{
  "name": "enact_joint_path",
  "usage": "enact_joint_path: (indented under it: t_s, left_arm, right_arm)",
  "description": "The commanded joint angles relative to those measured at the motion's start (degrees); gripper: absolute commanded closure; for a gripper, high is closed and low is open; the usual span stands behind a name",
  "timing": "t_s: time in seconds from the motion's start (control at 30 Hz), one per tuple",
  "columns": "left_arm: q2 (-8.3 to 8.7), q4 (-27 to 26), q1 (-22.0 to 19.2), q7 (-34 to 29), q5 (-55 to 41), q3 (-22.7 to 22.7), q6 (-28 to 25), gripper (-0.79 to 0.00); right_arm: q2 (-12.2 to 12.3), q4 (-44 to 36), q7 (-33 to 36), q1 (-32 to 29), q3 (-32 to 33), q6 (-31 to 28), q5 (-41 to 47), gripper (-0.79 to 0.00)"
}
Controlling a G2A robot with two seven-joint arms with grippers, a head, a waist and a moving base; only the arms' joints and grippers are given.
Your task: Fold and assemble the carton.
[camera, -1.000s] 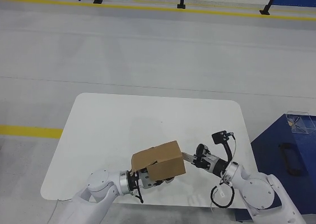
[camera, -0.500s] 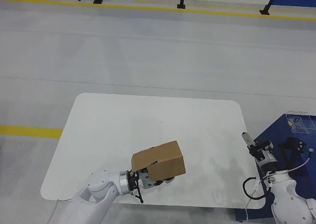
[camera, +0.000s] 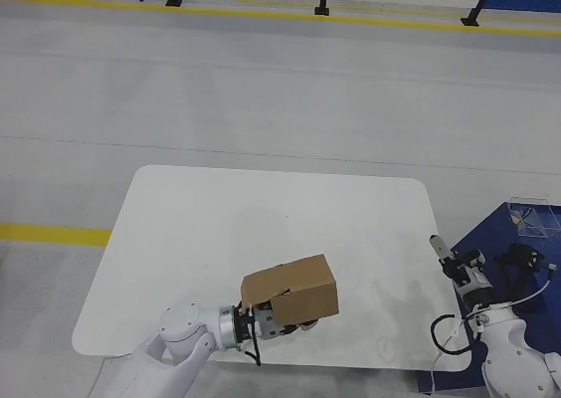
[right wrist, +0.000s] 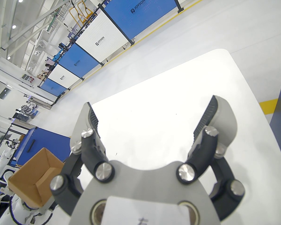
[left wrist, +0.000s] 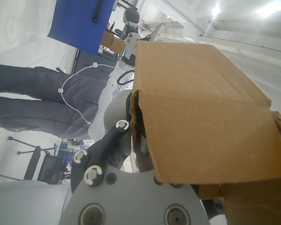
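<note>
One carton, one grip, one side free.
My left gripper (camera: 273, 322) clamps the carton (camera: 292, 287) by its near side, holding it at the table's (camera: 261, 199) near edge. My right gripper (right wrist: 152, 105) hangs at the right edge, fingers spread wide, well apart from it, with bare white tabletop between us.

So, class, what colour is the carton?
The carton is plain brown, clearest in the left wrist view.
</note>
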Motion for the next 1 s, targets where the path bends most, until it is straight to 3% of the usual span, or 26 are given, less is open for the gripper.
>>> enact_joint_path:
  t_s: [0.0,0.2,0.33,0.4,0.5,0.67,0.97]
  left_arm:
    - [-0.05,-6.2,1.41,9.21,-0.09,0.15,6.85,0.0]
    - [-1.81,-18.37,6.28,39.05,-16.11,0.25,20.16,0.0]
    - [-3.72,-20.36,7.35,58.78,-34.76,1.2,23.44,0.0]
    - [-4.54,-21.11,6.89,67.74,-39.71,1.56,19.83,0.0]
    - [-5.51,-20.58,5.88,75.81,-46.96,2.65,16.83,0.0]
    - [-6.98,-18.13,5.0,89.01,-53.2,3.75,4.59,0.0]
    - [-10.16,-8.35,-0.5,102.59,-54.57,9.27,-11.14,0.0]
  right_arm:
    - [0.0,0.0,0.0,0.0,0.0,0.0,0.0,-0.785]
    - [0.0,0.0,0.0,0.0,0.0,0.0,0.0,-0.785]
    - [0.0,0.0,0.0,0.0,0.0,0.0,0.0,-0.785]
    - [0.0,0.0,0.0,0.0,0.0,0.0,0.0,-0.785]
    - [0.0,0.0,0.0,0.0,0.0,0.0,0.0,-0.785]
    - [0.0,0.0,0.0,0.0,0.0,0.0,0.0,-0.785]
    - [0.0,0.0,0.0,0.0,0.0,0.0,0.0,-0.785]
